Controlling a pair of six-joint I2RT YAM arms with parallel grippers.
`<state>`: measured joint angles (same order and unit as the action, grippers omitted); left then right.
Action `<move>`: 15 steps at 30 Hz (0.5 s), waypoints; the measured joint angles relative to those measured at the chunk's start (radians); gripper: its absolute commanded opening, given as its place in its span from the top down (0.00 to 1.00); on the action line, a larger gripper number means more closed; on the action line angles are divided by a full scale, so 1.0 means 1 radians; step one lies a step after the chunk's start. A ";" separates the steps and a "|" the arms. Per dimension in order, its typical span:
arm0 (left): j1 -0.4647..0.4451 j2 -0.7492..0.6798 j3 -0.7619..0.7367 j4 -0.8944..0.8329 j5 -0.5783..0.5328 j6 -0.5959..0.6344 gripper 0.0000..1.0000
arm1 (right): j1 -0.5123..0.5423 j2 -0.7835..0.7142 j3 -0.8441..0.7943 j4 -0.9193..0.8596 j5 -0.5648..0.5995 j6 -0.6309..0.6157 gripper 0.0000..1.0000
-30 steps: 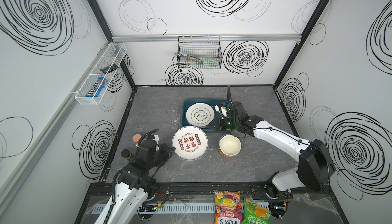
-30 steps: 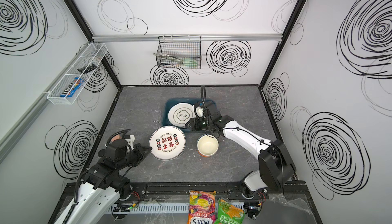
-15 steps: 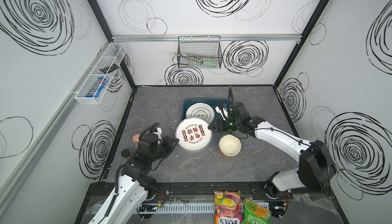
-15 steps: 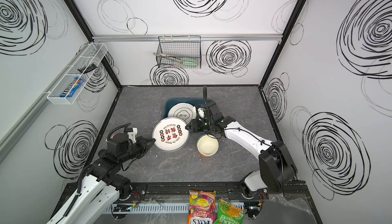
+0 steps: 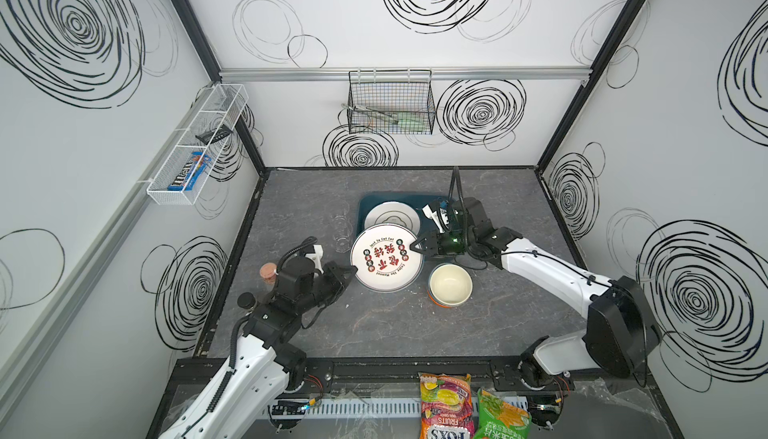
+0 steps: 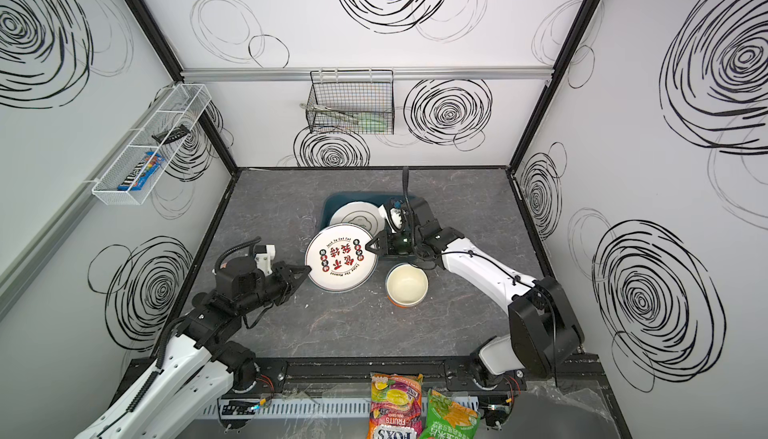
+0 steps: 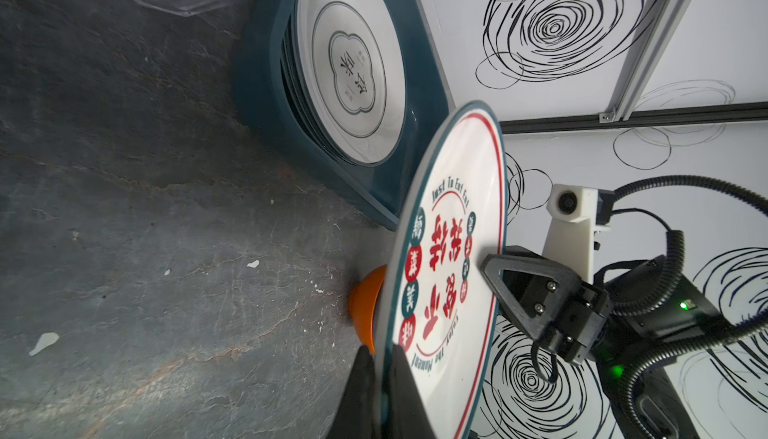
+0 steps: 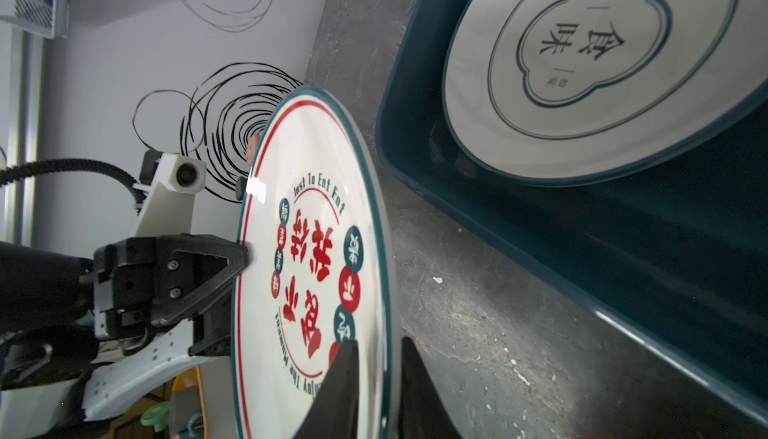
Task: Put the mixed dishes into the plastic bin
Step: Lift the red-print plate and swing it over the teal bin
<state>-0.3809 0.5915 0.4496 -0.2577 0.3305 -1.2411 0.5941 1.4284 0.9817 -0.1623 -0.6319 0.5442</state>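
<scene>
The left fingers are clamped on the left rim of the plate. The right fingers straddle its right rim, one on the printed face and one behind. Whether they have bitten down, I can't tell.

Between the two arms the plate hangs off the tabletop with its red characters facing up. In both top views its far edge overlaps the near wall of the bin. A second plate lies flat in the bin's left half.

Just right of the held plate and a little nearer, a bowl, cream inside and orange outside, sits on the tabletop. Left of the bin stands a clear glass, hard to make out. At the left edge, beside the left arm, are a cork jar and a dark-lidded jar.

The tabletop is dark grey and veined like marble, with a few white specks near the bin. White walls scrawled with black swirls close it in on three sides. A black wire basket of utensils hangs on the far one, and a white mesh rack with a blue packet hangs on the left. Two snack bags lie past the near edge.
</scene>
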 measured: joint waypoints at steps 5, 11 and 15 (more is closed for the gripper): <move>-0.018 0.005 0.000 0.018 0.010 0.014 0.81 | -0.026 -0.008 -0.004 0.010 -0.013 0.041 0.96; -0.010 0.003 0.000 0.050 -0.004 -0.015 0.42 | -0.052 -0.014 -0.006 0.004 -0.001 0.019 0.99; -0.009 -0.009 0.000 0.047 -0.011 -0.017 0.30 | -0.082 -0.014 -0.006 0.002 0.016 0.013 1.00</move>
<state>-0.3897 0.5827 0.4496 -0.2108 0.3191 -1.2579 0.5125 1.4139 0.9756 -0.1600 -0.6159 0.5571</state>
